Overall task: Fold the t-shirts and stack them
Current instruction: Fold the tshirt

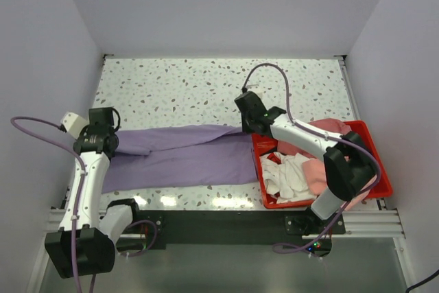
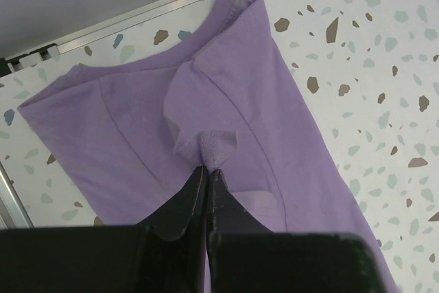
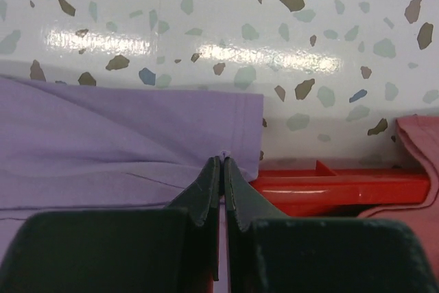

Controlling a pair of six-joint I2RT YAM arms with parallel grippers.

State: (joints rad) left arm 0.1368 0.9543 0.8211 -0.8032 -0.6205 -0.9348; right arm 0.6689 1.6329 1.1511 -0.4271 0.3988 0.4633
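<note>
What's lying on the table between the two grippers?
The lavender t-shirt, stretched from the left gripper to the right gripper; the top view shows it.

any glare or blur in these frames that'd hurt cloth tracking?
Top external: glare streaks on the table near its front edge; lavender t-shirt evenly lit. Right wrist: two bright reflections on the tabletop beyond the shirt; right gripper close to the lens, dark and soft. Left wrist: no glare; left gripper dark and soft, fabric fairly sharp.
</note>
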